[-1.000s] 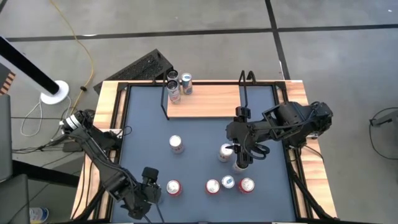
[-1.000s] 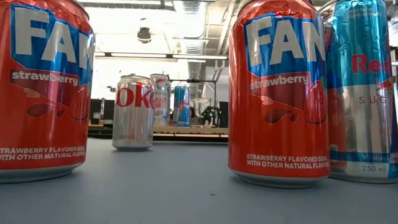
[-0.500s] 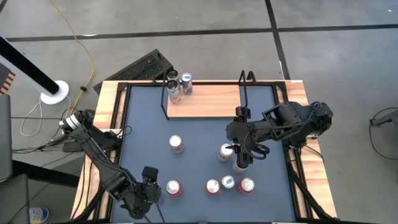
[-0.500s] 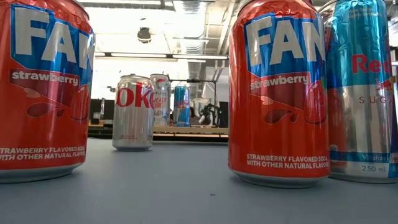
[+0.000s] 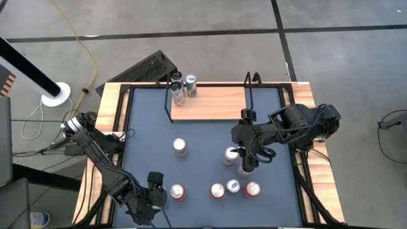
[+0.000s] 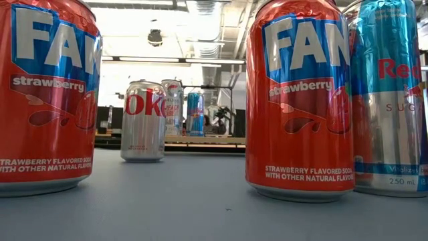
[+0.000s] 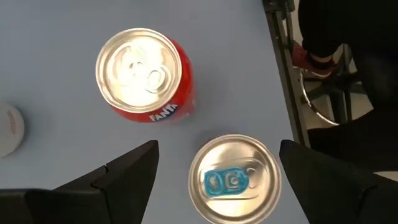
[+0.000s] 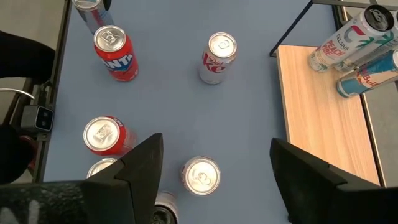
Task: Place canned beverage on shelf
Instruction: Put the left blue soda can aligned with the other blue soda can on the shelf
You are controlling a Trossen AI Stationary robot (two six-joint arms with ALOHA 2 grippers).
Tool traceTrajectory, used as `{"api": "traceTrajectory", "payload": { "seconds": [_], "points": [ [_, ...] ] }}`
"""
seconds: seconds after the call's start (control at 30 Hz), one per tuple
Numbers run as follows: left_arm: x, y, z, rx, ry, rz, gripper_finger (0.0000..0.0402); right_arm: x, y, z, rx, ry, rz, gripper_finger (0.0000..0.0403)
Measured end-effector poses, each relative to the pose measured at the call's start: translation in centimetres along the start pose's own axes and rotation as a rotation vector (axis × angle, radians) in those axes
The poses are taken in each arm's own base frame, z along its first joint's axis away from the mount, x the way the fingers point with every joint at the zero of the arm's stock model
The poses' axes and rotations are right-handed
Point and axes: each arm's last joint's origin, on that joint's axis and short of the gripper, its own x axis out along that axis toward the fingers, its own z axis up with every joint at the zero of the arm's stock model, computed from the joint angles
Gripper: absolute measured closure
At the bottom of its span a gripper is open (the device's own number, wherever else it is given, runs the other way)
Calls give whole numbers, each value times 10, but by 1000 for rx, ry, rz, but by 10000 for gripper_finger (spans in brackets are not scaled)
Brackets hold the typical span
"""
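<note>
The shelf [image 5: 216, 103] stands at the table's far side, with three cans [image 5: 181, 88] upright at its left end. My left gripper [image 7: 218, 144] hovers open at the near left. A silver-topped can with a blue tab [image 7: 233, 180] stands below it, between the fingers in the wrist view and apart from both. A Fanta can [image 7: 146, 74] stands just beyond it. My right gripper [image 8: 216, 138] hangs open, high over the table's right middle. A silver-topped can [image 8: 199, 174] stands on the table beneath it, untouched.
A Diet Coke can [image 5: 180, 147] stands mid-table. Near the front edge stand three red cans [image 5: 217, 190], [image 5: 252, 189] and a blue-topped Red Bull [image 5: 233, 186]. The shelf's right part [image 8: 323, 124] is bare wood between black rod uprights [image 5: 249, 89]. A wooden rim [image 5: 111, 102] frames the table.
My left gripper has turned slightly at its wrist, staying in place above the blue-tab can. Its fingers keep the same gap.
</note>
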Motion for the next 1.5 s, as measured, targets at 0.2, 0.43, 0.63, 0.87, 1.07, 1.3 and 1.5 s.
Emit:
{"api": "traceTrajectory", "payload": {
  "seconds": [0.2, 0.43, 0.63, 0.87, 1.07, 1.3, 1.5],
  "points": [
    [-5, 0, 6, -11, -25, 6, 79, 0, 0, 0, 0, 0, 0, 127],
    [-26, -8, 12, -14, -55, 11, 79, 0, 0, 0, 0, 0, 0, 127],
    [-12, -6, -4, -38, 30, 32, 79, 0, 0, 1, 3, -6, 1, 127],
    [-7, -7, -5, -59, 23, 7, 79, 0, 0, 1, 4, -7, 2, 127],
    [-8, -11, -7, -45, 18, -3, 79, 0, 0, 1, 4, -8, 1, 127],
    [-2, -8, -11, -30, 21, 22, 79, 0, 0, 1, 19, -8, 1, 127],
    [6, -9, -16, -19, 47, -18, 79, 0, 0, 1, 20, -7, 1, 127]
  ]
}}
